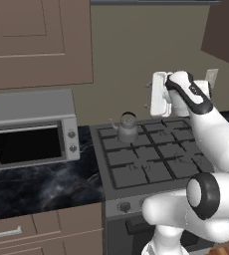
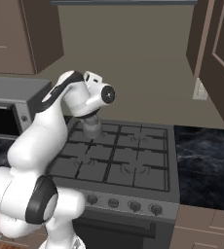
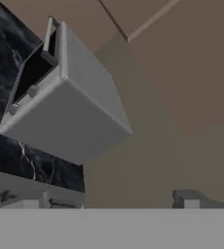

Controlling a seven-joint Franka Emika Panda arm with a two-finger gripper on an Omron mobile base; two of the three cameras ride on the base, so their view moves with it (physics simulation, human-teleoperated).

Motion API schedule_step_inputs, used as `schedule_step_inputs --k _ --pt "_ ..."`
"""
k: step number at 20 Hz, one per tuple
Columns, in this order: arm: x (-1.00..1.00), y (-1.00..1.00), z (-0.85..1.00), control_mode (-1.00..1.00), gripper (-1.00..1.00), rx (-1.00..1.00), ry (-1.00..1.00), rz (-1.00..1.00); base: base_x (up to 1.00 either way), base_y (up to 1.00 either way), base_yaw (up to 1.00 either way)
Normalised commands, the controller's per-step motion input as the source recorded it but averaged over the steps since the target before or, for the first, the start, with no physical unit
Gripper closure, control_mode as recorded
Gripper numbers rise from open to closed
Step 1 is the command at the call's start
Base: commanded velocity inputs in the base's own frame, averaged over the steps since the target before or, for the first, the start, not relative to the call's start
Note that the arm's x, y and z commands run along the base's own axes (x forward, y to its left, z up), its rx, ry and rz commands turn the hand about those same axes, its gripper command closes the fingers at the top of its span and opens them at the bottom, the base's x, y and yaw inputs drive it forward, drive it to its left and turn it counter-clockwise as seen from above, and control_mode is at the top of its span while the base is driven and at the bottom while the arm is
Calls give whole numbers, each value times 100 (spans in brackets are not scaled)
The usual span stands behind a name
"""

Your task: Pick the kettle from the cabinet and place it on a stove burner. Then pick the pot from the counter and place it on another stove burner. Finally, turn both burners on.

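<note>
Kettle (image 1: 127,127) sits on rear-left stove burner (image 1: 119,137); fingers spread wide, holding nothing, raised over the range's back.

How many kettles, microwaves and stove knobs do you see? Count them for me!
Kettle: 1
Microwave: 1
Stove knobs, counted in the right base view: 4
Total: 6
</note>
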Motion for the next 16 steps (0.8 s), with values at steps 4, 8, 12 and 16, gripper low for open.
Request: schedule_step_inputs --k 4,8,12,16 --pt "-29 10 35 -100 -100 -22 -13 6 0 0 0" --pt "-27 12 36 -100 -100 -26 -9 4 0 0 0" --pt "-25 13 32 -100 -100 -29 -4 3 0 0 0" --pt "-24 8 32 -100 -100 -31 0 3 0 0 0"
